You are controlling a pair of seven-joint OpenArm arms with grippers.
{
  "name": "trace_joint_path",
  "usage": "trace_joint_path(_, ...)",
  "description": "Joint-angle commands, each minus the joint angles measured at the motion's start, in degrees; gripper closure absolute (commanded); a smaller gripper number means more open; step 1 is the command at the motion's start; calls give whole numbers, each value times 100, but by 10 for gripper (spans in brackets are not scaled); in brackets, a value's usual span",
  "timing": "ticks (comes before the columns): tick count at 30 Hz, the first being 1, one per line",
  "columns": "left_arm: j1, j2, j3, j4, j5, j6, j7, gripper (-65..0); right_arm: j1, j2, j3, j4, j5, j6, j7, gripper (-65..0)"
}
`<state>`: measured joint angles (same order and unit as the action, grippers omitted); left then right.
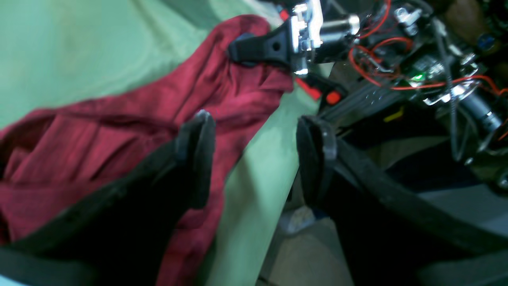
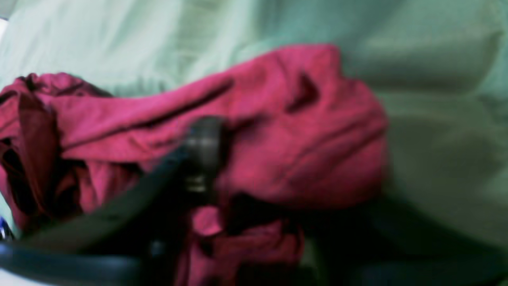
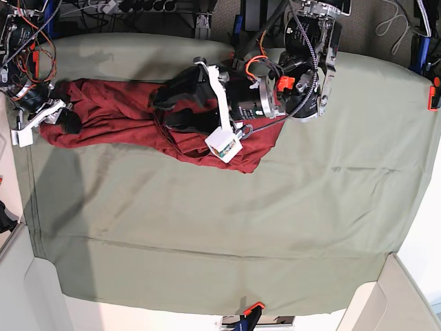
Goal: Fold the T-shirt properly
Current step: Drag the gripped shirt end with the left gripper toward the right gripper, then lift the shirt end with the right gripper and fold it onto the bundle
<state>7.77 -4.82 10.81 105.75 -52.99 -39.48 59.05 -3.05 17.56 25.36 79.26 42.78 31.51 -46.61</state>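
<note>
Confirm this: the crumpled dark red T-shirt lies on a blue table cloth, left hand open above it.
Wrong in one point: the table cloth is sage green, not blue, as the base view shows. The crumpled dark red T-shirt does lie on it, left hand open above it.

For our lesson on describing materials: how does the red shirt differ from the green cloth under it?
Colour: the shirt is dark red, the cloth pale green.
Size: the shirt covers only a small part of the cloth.
Pose: the shirt lies bunched in a creased strip, while the cloth is spread nearly flat.
Both are soft fabric with folds.
</note>
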Motion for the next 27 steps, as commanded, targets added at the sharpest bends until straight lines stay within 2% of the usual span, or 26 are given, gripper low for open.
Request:
trace_joint_path(1,-63,-15,-22,116,-133,-52,-120,-356,50,68,11,66,66,26,33,-71)
trace_joint_path(2,-63,-48,-59,116,-79,-52,-120,-356,52,68,11,66,81,28,33,-9)
trace_joint_path(3,-63,-98,-118,116,-7,-52,-151,-356,66,68,11,66,83,48,33,0)
trace_joint_path(9,-83,-461,-815,116,96,-52,-315,-356,72,72,61,66,72,52,105,0)
trace_joint_path(15,-105,-750,-1652,116,87,-52,-310,-356,247,111,656,68,72,55,260,0)
trace_joint_path(23,-87,-1158,-2131,114,48,-52,-308,-356,420,584,841,68,109,61,221,0)
trace_joint_path(27,-52,-1266,-2332,114,46,-52,-306,-356,444,699,852,68,487,68,83,0)
